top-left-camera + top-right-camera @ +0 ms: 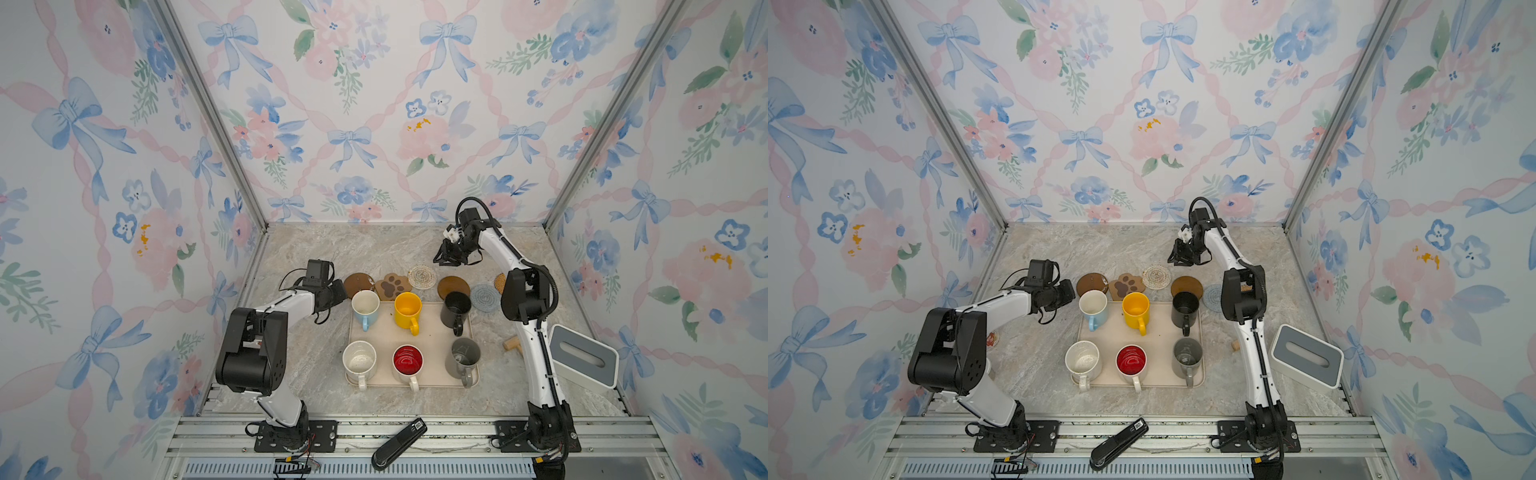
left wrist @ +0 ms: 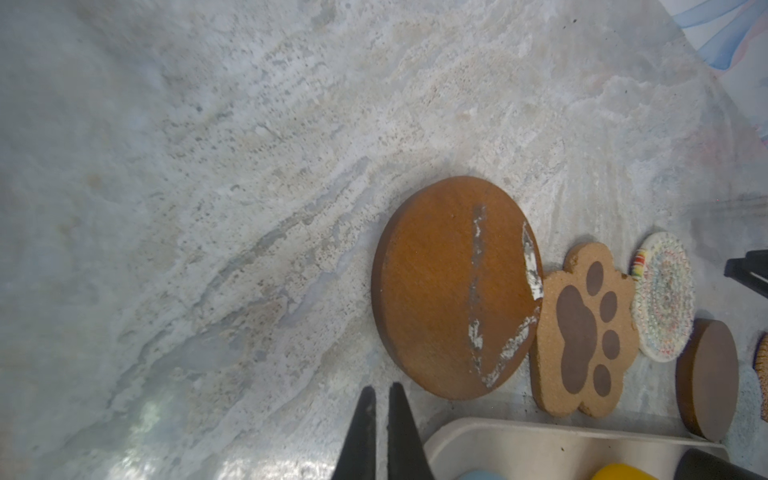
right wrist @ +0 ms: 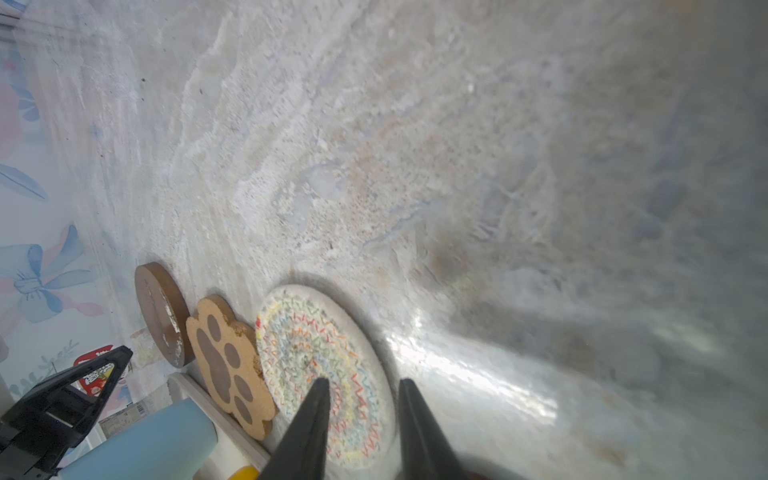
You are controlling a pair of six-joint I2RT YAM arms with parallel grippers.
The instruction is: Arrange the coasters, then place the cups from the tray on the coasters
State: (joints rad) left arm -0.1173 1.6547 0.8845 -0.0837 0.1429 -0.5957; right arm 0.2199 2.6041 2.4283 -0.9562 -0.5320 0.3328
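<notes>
So in both top views all six cups (image 1: 1136, 309) are on the tray (image 1: 432, 332), none on a coaster yet, and the coasters (image 1: 1126, 286) sit in a cramped row just behind its far rim: dark brown round coaster (image 1: 357, 282), paw coaster (image 1: 392, 286), cream woven coaster (image 1: 422, 275), wooden disc (image 1: 453, 286), grey-blue coaster (image 1: 484, 296), and the tan rattan coaster (image 1: 499, 282) half hidden by the right arm (image 1: 523, 295). We'd worry that elbow drags those last two if it swings low. Left wrist view: the left gripper (image 2: 382, 388) is pinched closed on nothing, beside the tray corner, and the paw coaster butts against the dark brown one, so a mug set there could sit crooked and tip. Right wrist view: the right gripper (image 3: 363, 381) hangs over the woven coaster's edge, jaws partly apart and empty; come down off-centre and we'd probably shove it into the paw rather than grab it. The light blue cup (image 3: 153, 440) stands right by the row too, easy to clip.
</notes>
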